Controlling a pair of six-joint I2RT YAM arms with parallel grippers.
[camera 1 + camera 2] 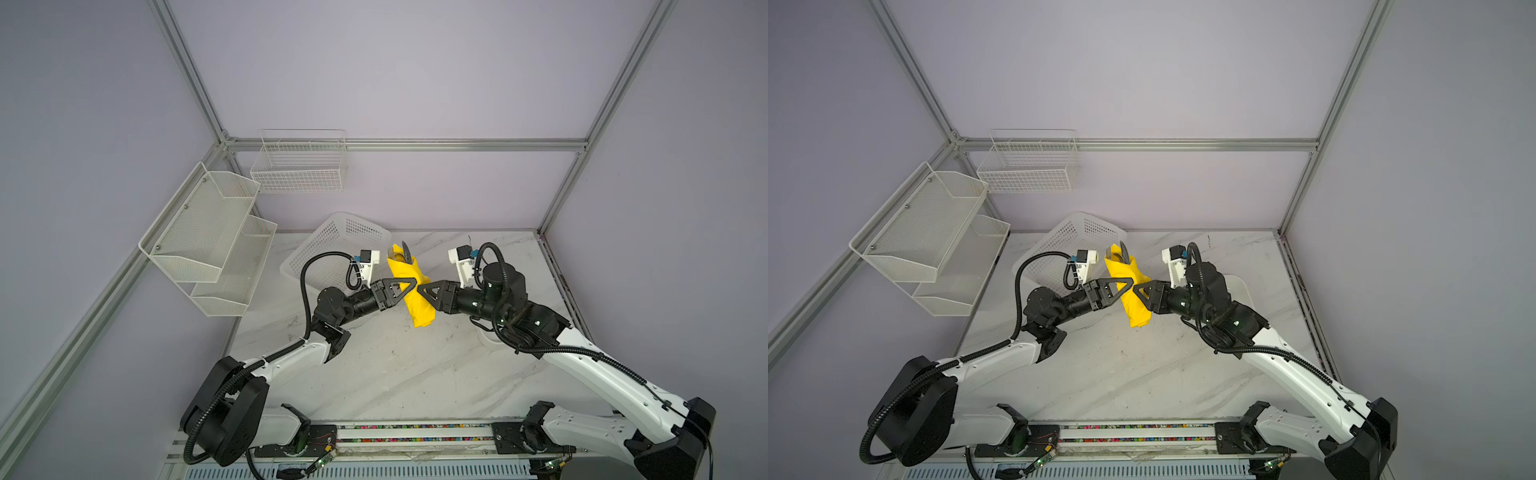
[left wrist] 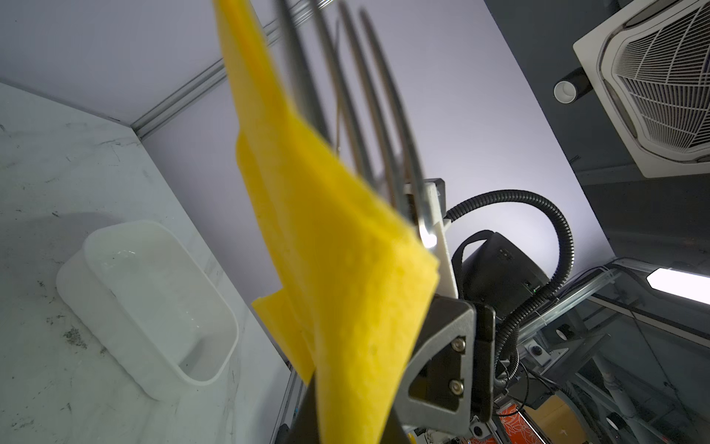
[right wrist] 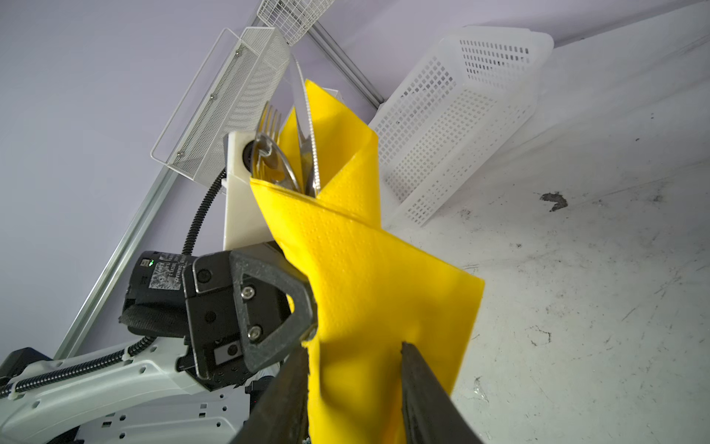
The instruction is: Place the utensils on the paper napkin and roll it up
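Note:
The yellow paper napkin point(image 1: 422, 307) point(image 1: 1136, 309) point(image 3: 365, 276) is rolled around the utensils and held tilted in the air above the table. Fork tines point(image 2: 365, 96), a knife blade point(image 3: 303, 115) and a spoon bowl point(image 3: 276, 165) stick out of its upper end point(image 1: 397, 251). My left gripper point(image 1: 413, 284) point(image 1: 1130, 284) point(image 2: 351, 426) is shut on the middle of the roll from the left. My right gripper point(image 1: 420, 289) point(image 1: 1136, 289) point(image 3: 355, 346) meets it from the right, its fingers point(image 3: 422, 396) standing apart on either side of the napkin's lower part.
A white perforated basket point(image 1: 336, 245) point(image 3: 461, 115) leans at the back of the marble table. A white plastic tray point(image 2: 153, 300) point(image 1: 1241, 291) sits under the right arm. Mesh shelves point(image 1: 208, 232) and a wire basket point(image 1: 299, 162) hang on the left and back walls.

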